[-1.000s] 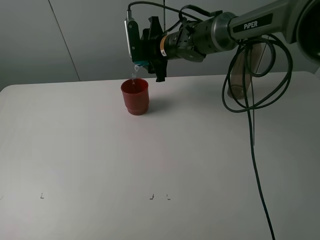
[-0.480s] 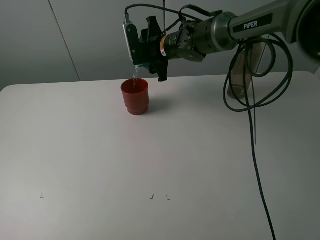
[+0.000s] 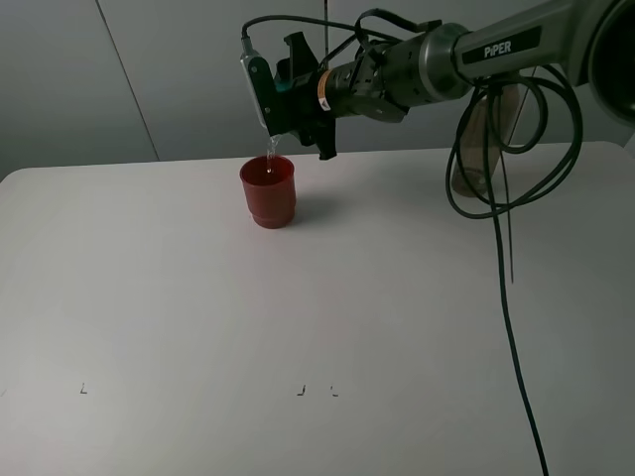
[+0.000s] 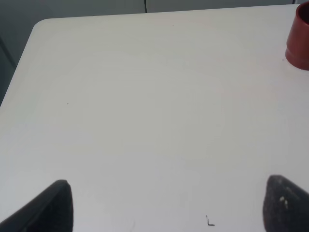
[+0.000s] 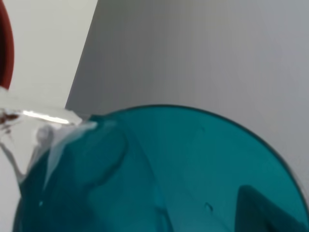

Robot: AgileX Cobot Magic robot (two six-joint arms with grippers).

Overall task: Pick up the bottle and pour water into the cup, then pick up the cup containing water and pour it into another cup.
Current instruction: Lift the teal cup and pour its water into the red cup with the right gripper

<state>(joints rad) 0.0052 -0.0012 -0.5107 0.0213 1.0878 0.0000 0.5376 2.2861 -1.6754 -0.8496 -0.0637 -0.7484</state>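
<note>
Right claw [image 3: 298, 99] grips the teal cup [image 3: 283, 87], tipped on its side, and a thin stream of water falls into the red cup [image 3: 268, 190] just below it on the white counter [image 3: 317, 317]. White letters on the arm read "PiPER". Up close, the right wrist view shows water running over the teal rim. Left claw [image 4: 164, 205] is wide and holds nothing, and the red cup sits far ahead of it.

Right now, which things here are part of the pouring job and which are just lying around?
In use:
- teal cup, tipped in the right gripper
- water stream
- red cup, receiving it

Just there:
- bottle, standing at the back right
- black cable trailing across the table
- small corner marks
</note>
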